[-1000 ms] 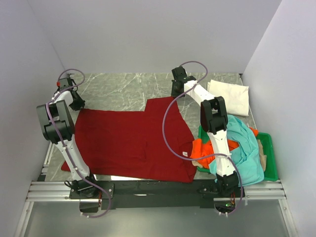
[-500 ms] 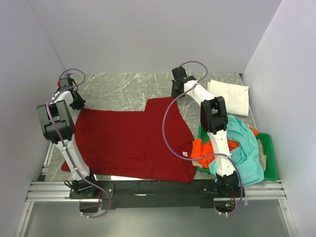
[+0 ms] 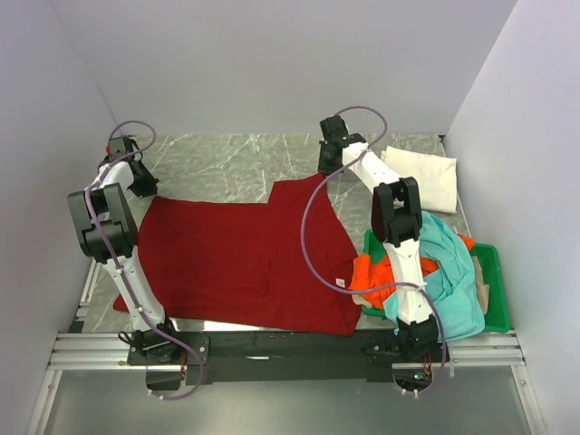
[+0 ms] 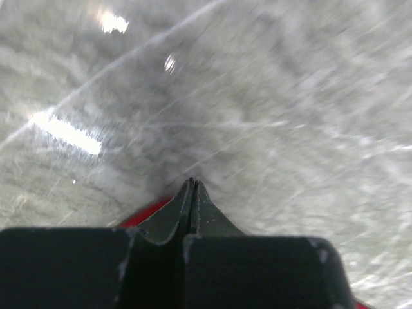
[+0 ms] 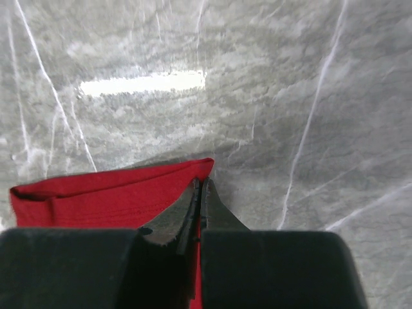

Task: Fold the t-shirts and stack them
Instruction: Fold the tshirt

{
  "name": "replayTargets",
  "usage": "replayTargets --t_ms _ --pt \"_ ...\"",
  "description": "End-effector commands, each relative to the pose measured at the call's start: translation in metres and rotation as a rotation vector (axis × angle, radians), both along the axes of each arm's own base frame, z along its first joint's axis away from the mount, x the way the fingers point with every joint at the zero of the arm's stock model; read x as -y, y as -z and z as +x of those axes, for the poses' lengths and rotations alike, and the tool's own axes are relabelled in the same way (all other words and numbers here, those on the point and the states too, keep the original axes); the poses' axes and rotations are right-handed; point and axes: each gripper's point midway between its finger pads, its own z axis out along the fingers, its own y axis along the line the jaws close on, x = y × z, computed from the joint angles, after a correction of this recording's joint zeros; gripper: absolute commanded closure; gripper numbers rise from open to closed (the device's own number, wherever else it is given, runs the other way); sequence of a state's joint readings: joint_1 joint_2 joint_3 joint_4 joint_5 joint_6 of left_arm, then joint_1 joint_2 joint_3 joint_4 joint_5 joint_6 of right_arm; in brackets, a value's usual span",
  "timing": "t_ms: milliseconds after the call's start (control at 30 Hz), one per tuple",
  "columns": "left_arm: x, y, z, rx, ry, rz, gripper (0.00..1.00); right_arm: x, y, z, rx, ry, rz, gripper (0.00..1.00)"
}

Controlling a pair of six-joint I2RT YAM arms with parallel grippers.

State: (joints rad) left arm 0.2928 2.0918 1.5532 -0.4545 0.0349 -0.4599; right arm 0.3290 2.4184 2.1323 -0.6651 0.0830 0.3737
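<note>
Dark red t-shirt (image 3: 236, 254) lay spread flat across the table (image 3: 227, 163), far-right part jutting toward the back, near hem at the front edge. White t-shirt (image 3: 421, 177) sat folded, far right. Orange t-shirt (image 3: 367, 272) and teal t-shirt (image 3: 449, 272) were crumpled together on the green tray (image 3: 497, 281), teal on top.

Bare grey marble-veined tabletop (image 3: 227, 163) lies open along the far side, between the left arm (image 3: 104, 227) and right arm (image 3: 399, 217). A large dark red cotton t-shirt (image 3: 236, 258) covers the middle. A folded white cotton t-shirt (image 3: 421, 177) fills the far-right corner. At near right, a green plastic tray (image 3: 497, 294) heaped with a teal cotton t-shirt (image 3: 453, 290) and an orange cotton t-shirt (image 3: 367, 272) crowds the right arm. Walls close 3 sides.
</note>
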Motion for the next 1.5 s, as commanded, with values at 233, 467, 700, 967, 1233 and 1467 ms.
replayTargets --t_ms 233,467,700,967,1233,1467 --pt "0.001 -0.052 0.047 0.162 -0.003 -0.039 1.0 0.01 -0.08 0.038 0.176 0.048 0.076 1.0" --pt "-0.001 -0.03 0.038 0.063 -0.017 -0.015 0.96 0.011 -0.074 0.046 0.172 0.056 0.108 1.0" --pt "0.017 -0.004 0.024 -0.019 0.051 0.032 0.74 0.009 -0.06 0.042 0.142 0.05 0.117 1.0" --pt "0.01 0.0 0.027 -0.052 0.037 0.116 0.65 0.007 -0.056 0.038 0.128 0.05 0.129 1.0" --pt "0.002 0.009 0.032 -0.065 0.023 0.169 0.62 0.006 -0.056 0.035 0.122 0.041 0.129 1.0" --pt "0.005 0.012 0.043 -0.044 0.032 0.164 0.57 0.007 -0.053 0.033 0.109 0.041 0.13 1.0"
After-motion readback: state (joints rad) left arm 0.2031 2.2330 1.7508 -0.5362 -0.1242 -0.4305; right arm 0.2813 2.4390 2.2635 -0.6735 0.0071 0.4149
